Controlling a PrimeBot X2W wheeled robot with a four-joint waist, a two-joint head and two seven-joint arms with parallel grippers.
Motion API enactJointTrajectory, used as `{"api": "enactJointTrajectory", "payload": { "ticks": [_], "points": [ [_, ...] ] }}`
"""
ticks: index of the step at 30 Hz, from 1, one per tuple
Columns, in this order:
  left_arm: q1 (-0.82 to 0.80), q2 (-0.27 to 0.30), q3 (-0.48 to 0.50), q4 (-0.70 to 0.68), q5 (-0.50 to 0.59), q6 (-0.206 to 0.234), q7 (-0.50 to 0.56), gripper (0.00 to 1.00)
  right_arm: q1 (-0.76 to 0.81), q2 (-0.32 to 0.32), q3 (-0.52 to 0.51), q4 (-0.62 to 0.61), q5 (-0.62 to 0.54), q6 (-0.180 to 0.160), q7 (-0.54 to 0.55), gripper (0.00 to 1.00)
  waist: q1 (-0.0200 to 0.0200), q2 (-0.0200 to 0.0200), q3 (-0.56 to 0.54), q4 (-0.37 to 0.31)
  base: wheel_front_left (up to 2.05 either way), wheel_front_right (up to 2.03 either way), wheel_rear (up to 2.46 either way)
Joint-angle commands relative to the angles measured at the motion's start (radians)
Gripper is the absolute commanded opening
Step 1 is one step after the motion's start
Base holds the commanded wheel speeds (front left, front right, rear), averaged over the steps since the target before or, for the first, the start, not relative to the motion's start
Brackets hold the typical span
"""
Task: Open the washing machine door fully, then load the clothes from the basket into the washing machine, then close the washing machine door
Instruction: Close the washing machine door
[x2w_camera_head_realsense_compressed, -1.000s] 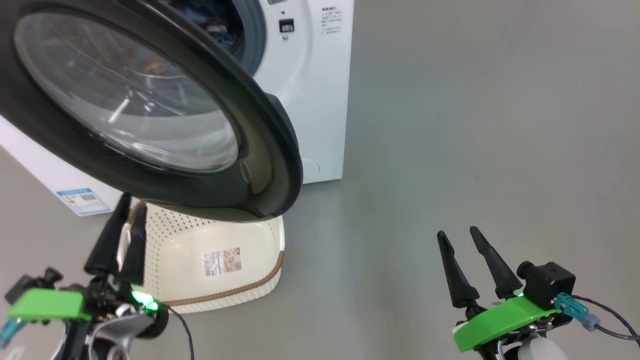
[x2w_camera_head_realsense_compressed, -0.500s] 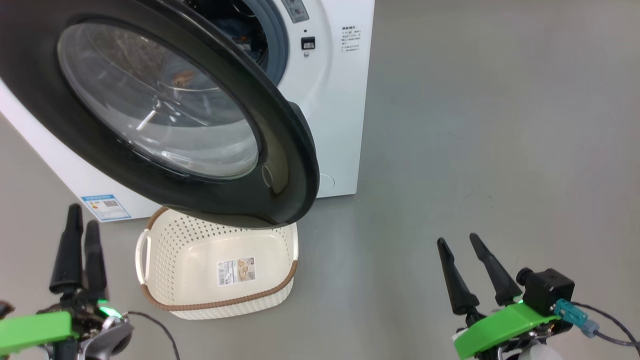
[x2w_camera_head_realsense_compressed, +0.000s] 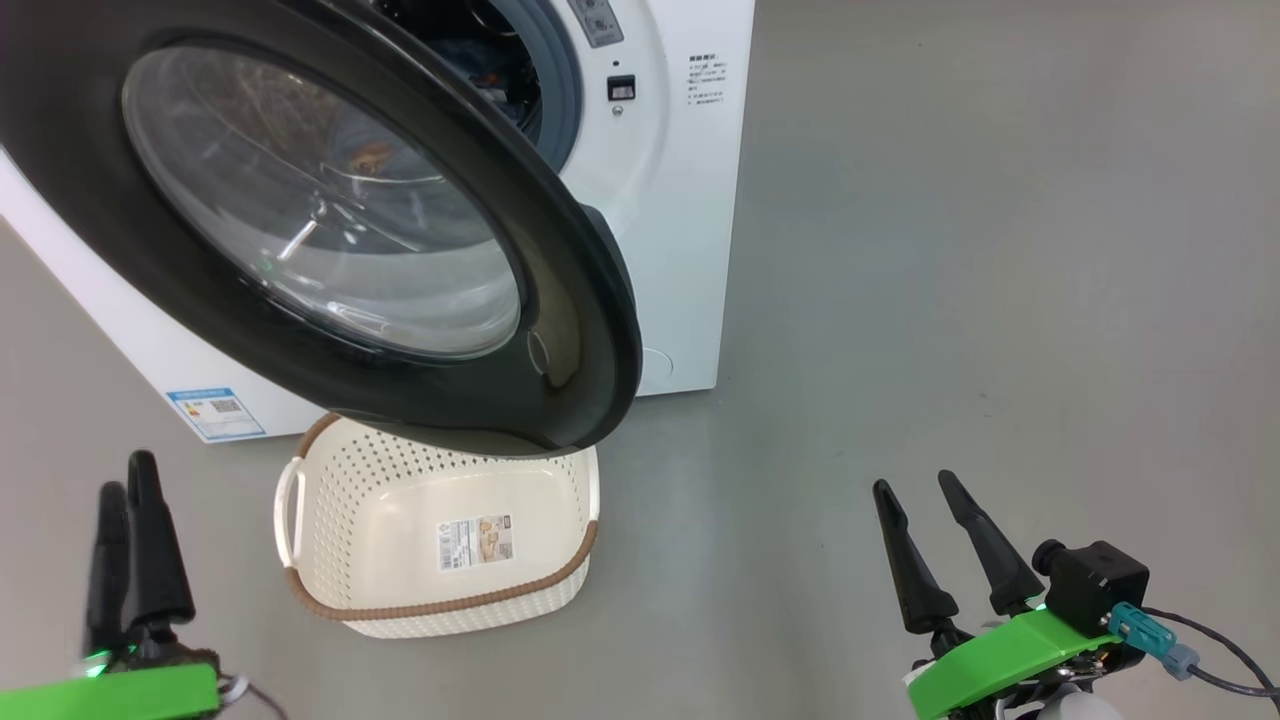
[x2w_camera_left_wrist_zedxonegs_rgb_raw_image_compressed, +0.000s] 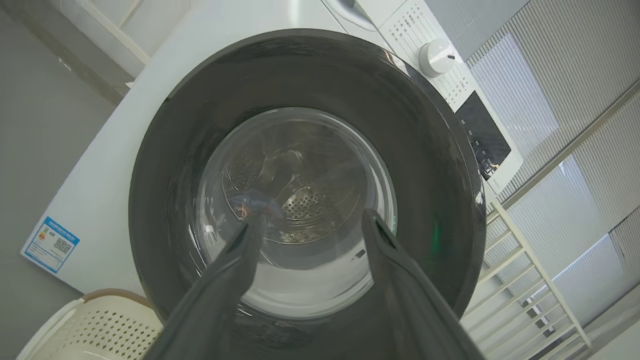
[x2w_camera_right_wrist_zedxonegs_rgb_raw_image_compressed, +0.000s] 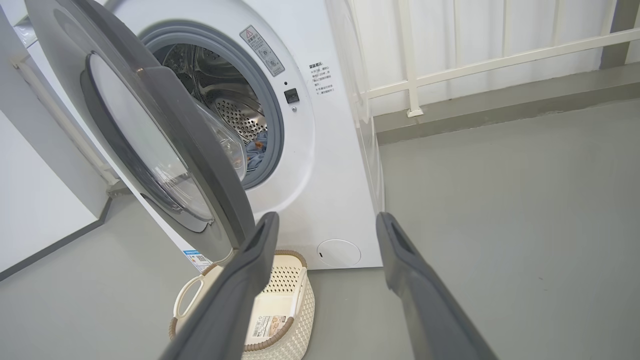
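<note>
Plainly, the left pincer (x2w_camera_left_wrist_zedxonegs_rgb_raw_image_compressed: 309, 222) is standing wide open, its two dark fingers spreading well apart, gripping nothing and touching nothing. It is hovering out in front of the washing machine (x2w_camera_head_realsense_compressed: 680, 200) and aiming up at the outer face of the washing machine door (x2w_camera_head_realsense_compressed: 560, 300). The right pincer (x2w_camera_right_wrist_zedxonegs_rgb_raw_image_compressed: 327, 219) is likewise gaping wide and empty. It is hanging over the grey floor (x2w_camera_head_realsense_compressed: 950, 250) off the machine's latch-side corner, with its fingers pointing toward the machine's lower front. The door is standing partly open, swinging out from its hinge side at an angle to the machine's front. Its glossy black ring is facing away from the machine and its bulging glass bowl is turning back toward the grey-ringed mouth. The clothes (x2w_camera_right_wrist_zedxonegs_rgb_raw_image_compressed: 257, 149) are lying inside the steel drum, a bit of blue and orange fabric showing low in the mouth. The basket (x2w_camera_head_realsense_compressed: 450, 605) is sitting upright on the floor just in front of the machine, under the door's lower edge. Its long side is running roughly along the machine's front, its open top is facing up, and the sticker (x2w_camera_head_realsense_compressed: 475, 542) is showing on its bare floor. A blue label (x2w_camera_head_realsense_compressed: 215, 412) is showing low on the machine's front, on the hinge side.
</note>
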Motion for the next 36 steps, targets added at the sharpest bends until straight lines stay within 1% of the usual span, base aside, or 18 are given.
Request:
{"api": "enactJointTrajectory", "payload": {
  "ticks": [1, 3, 7, 10, 13, 14, 18, 24, 31, 36],
  "points": [
    [-0.017, 0.032, 0.035, -0.012, 0.049, -0.01, -0.013, 1.0, -0.01, 0.004, 0.023, -0.027, -0.004, 0.006, -0.012, 1.0, 0.0, 0.0, 0.0, 0.0, 0.0, 0.0, 0.0],
    [-0.014, 0.046, 0.036, 0.007, 0.162, -0.01, -0.019, 1.0, -0.009, 0.004, 0.022, -0.028, -0.006, 0.006, -0.012, 1.0, 0.0, 0.0, 0.0, 0.001, 0.0, 0.0, 0.0],
    [-0.009, 0.011, 0.106, 0.012, 0.407, -0.01, -0.021, 1.0, -0.009, 0.004, 0.019, -0.029, -0.009, 0.006, -0.012, 1.0, 0.0, 0.0, 0.001, 0.0, 0.0, 0.0, 0.0],
    [0.007, -0.015, 0.135, 0.013, 0.583, -0.006, -0.021, 1.0, -0.01, 0.004, 0.019, -0.031, -0.013, 0.006, -0.012, 1.0, 0.0, 0.0, 0.001, -0.002, 0.0, 0.0, 0.0],
    [0.03, -0.032, 0.138, 0.015, 0.724, -0.006, -0.021, 1.0, -0.011, 0.004, 0.021, -0.033, -0.025, 0.006, -0.012, 1.0, 0.0, 0.0, 0.002, -0.005, 0.0, 0.0, 0.0],
    [0.037, -0.038, 0.135, 0.017, 0.757, -0.006, -0.021, 1.0, -0.012, 0.004, 0.021, -0.033, -0.031, 0.006, -0.012, 1.0, 0.0, 0.0, 0.002, -0.006, 0.0, 0.0, 0.0],
    [0.063, -0.062, 0.137, 0.025, 0.841, -0.007, -0.021, 1.0, -0.013, 0.004, 0.021, -0.035, -0.038, 0.006, -0.012, 1.0, 0.0, 0.0, 0.004, -0.008, 0.0, 0.0, 0.0],
    [0.088, -0.081, 0.134, 0.065, 0.91, -0.009, -0.021, 1.0, -0.014, 0.004, 0.02, -0.036, -0.046, 0.006, -0.012, 1.0, 0.0, 0.0, 0.005, -0.011, 0.0, 0.0, 0.0],
    [0.097, -0.091, 0.137, 0.098, 0.945, -0.009, -0.022, 1.0, -0.013, 0.004, 0.018, -0.04, -0.052, 0.006, -0.012, 1.0, 0.0, 0.0, 0.001, -0.015, 0.0, 0.0, 0.0],
    [0.097, -0.093, 0.129, 0.114, 0.944, -0.01, -0.022, 1.0, -0.013, 0.004, 0.017, -0.04, -0.052, 0.006, -0.012, 1.0, 0.0, 0.0, 0.003, -0.014, 0.0, 0.0, 0.0]
  ]
}}
